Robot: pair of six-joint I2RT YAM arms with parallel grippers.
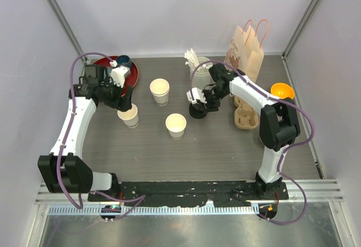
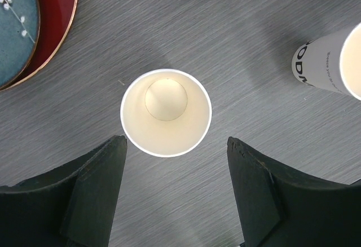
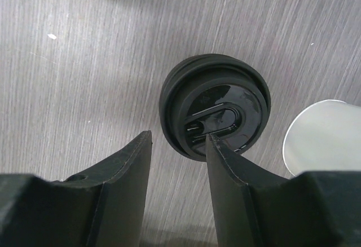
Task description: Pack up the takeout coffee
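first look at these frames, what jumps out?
The left hand hangs over an open white paper cup at the table's left, jaws wide on either side of it. Three more cups stand open to its right, two of them nested. The right hand hovers over a black lid near mid-table, jaws apart astride its rim. A paper bag with pink handles stands at the back right.

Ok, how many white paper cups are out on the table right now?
4. The left cup stands below the left tool, the two nested back cups sit mid-table, and the front cup is nearer the arms' bases. All are open, with no lids on. The arms could hide more.
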